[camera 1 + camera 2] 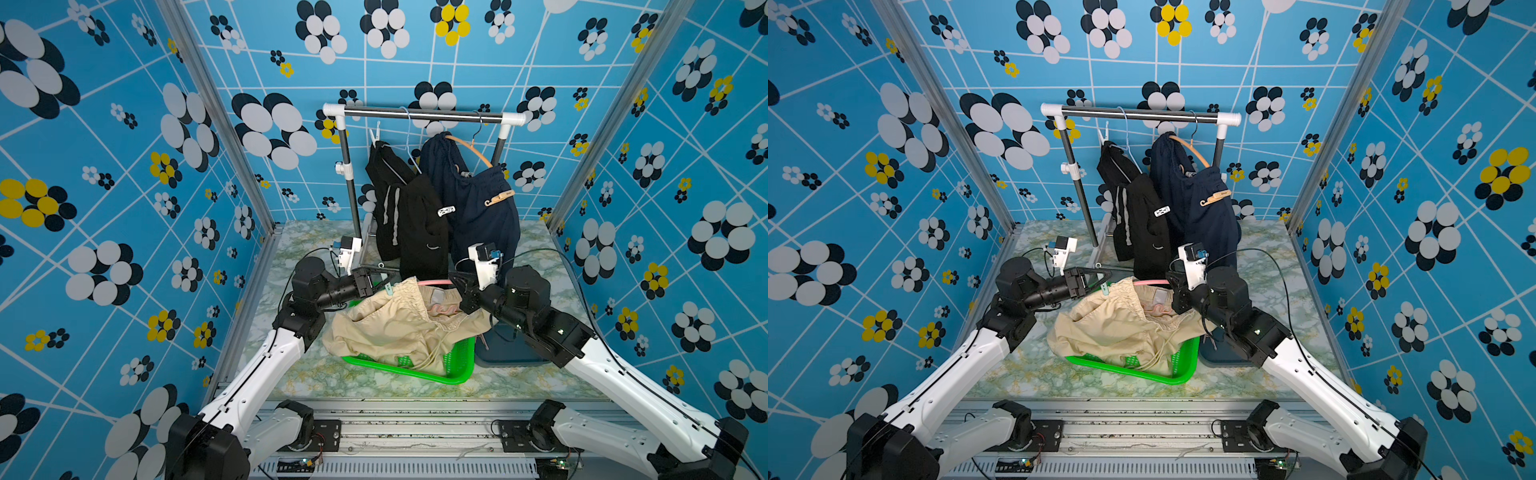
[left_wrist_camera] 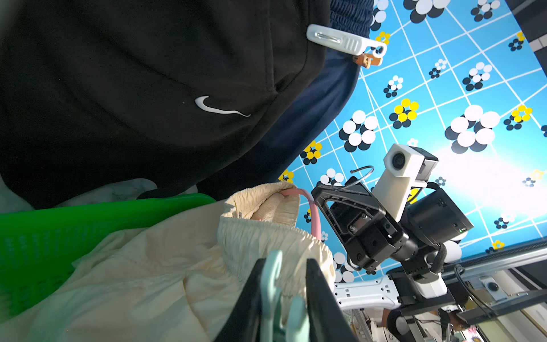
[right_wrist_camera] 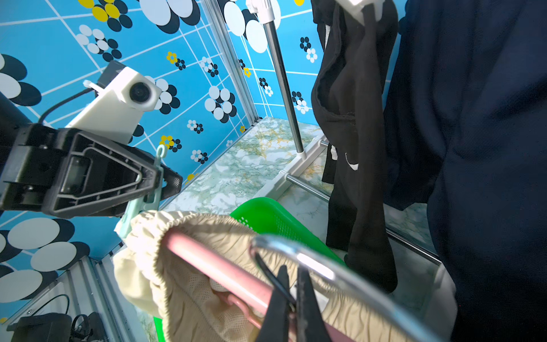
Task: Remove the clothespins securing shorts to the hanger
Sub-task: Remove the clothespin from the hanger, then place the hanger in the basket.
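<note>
Beige shorts [image 1: 395,324] hang on a pink hanger [image 3: 213,266] and sag over the green basket [image 1: 415,370]. My left gripper [image 2: 284,263] is shut on a mint-green clothespin [image 3: 148,195] at the edge of the beige waistband; the pin's tip meets the fabric. My right gripper [image 3: 291,272] is shut on the pink hanger just below its metal hook. Black shorts [image 1: 415,224] carry a white clothespin [image 1: 446,211]. Navy shorts [image 1: 478,208] carry a tan clothespin [image 1: 498,197]. Both pairs hang from the rack [image 1: 415,113].
Another white clothespin [image 1: 375,137] stands at the upper corner of the black shorts. A grey-blue bin [image 1: 498,353] sits right of the basket, under my right arm. The rack's base bars lie just behind both grippers. Patterned walls close in on three sides.
</note>
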Available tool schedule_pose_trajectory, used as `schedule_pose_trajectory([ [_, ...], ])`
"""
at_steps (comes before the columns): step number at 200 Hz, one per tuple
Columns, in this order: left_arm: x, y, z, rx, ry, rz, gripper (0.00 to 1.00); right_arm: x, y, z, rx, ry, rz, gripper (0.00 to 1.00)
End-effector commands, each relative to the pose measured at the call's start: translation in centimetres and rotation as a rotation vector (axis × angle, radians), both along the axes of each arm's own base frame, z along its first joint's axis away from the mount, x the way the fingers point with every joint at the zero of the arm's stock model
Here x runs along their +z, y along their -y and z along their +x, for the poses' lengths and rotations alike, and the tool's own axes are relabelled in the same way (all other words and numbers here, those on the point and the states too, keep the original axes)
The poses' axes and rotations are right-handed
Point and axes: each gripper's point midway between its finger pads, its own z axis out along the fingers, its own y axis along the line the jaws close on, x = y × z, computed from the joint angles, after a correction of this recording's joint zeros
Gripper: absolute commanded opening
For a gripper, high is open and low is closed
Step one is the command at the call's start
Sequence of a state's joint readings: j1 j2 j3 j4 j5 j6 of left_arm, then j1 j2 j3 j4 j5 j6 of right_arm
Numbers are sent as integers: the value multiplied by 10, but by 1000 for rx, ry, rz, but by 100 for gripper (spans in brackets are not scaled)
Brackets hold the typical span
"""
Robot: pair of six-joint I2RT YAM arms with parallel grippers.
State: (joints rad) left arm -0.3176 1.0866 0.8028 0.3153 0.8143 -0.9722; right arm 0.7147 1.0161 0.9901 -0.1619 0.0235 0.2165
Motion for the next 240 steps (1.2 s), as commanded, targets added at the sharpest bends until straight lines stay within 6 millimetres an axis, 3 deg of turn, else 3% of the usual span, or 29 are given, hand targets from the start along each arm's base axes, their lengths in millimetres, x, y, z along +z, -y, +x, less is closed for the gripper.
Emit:
schedule_pose_trajectory([
  [1, 33, -26, 26, 199, 95, -102, 0, -6, -4, -9, 59, -27, -52, 0],
  [75, 36, -39, 32, 296, 142, -163, 0, -18, -5, -6, 45, -70, -88, 0],
  [147, 43, -56, 16, 374, 255, -4, 0, -16, 12, 6, -81, -80, -121, 0],
  [186, 50, -73, 1, 447, 328, 115, 0, -2, 26, 14, -177, -45, -155, 0],
  [240, 56, -92, -13, 530, 393, 232, 0, 19, 24, 16, -244, 38, -315, 0],
])
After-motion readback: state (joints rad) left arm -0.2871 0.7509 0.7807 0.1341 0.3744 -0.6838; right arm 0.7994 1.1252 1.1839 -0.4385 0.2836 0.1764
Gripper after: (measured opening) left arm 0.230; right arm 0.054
